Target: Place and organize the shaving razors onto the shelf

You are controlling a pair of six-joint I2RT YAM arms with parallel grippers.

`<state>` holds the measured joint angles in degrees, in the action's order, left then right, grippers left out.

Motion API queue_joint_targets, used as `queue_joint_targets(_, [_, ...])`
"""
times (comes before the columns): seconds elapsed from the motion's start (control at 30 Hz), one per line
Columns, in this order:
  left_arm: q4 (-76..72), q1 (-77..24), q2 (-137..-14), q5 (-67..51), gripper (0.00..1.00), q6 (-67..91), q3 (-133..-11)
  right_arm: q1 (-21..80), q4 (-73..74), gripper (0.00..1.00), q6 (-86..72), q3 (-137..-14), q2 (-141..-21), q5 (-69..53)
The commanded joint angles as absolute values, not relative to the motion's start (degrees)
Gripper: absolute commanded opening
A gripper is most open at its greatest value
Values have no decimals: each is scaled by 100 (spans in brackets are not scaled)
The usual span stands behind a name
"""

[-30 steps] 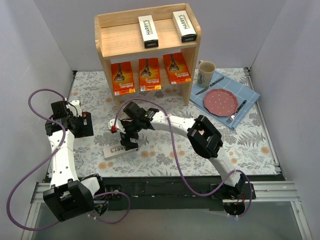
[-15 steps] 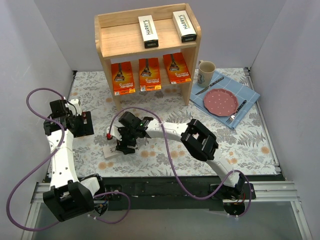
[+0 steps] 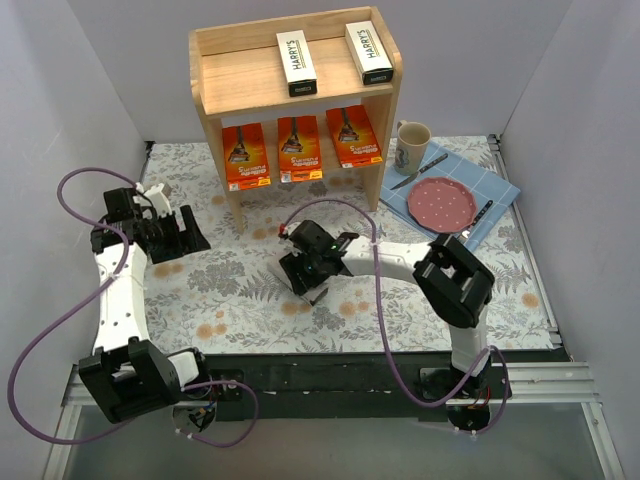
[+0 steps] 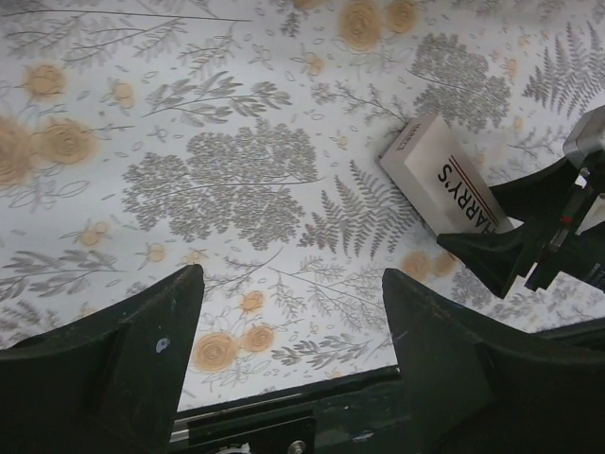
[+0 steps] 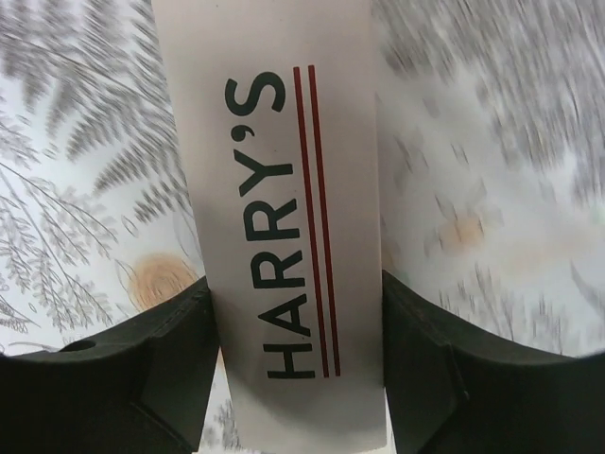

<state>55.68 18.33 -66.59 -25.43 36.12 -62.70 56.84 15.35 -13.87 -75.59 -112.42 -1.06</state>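
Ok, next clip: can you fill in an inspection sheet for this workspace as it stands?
Surface: floral tablecloth, lying flat, no spills seen.
Job's things: shelf carries two white HARRY'S boxes on the top tier and three orange packs on the lower tier; third white box is off the shelf.
Clutter: mug; blue cloth with pink plate, knife, fork, right of the shelf.
Pincers: left pincer open, empty; right pincer open around the third white box.
Cables: purple cables loop off both arms.
Surroundings: plain walls; nothing else seen.
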Motion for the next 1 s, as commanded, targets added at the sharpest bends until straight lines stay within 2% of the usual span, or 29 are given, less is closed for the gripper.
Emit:
queue_joint_targets(0.0, [5344,1083,-6767,-3069,75,3945,-6284,5722,2337,71,-3048,-7032,-10662,597])
queue_joint_targets(0.07, [5247,444,-6838,-2927,75,4095,-6223,5783,2514,77,-3444,-7145,-10731,581])
queue_joint_targets(0.17, [5185,80,-6987,-2717,75,4718,-6223,5897,2453,88,-3884,-7811,-11231,186])
queue_joint_targets(0.23, [5343,79,-7092,-2376,76,5497,-6240,5985,2330,89,-4007,-8503,-11652,-192])
queue_joint_targets(0.37, [5572,79,-6759,-2215,77,5862,-6179,6012,2320,89,-4052,-9052,-11918,-404])
queue_joint_targets(0.57, [5661,79,-6644,-2627,77,5914,-5372,5547,2311,89,-3736,-7912,-10997,-290])
queue_joint_targets(0.7, [5160,-588,-6636,-2611,77,6204,-4721,5046,2032,88,-3104,-6894,-10118,-403])
queue_joint_targets(0.87, [4518,-1264,-6846,-2514,77,6591,-4570,4606,1530,92,-2348,-6048,-9080,-614])
queue_joint_targets(0.97, [4325,-1441,-7005,-2408,77,6802,-4579,4579,1231,89,-2031,-5740,-8851,-809])
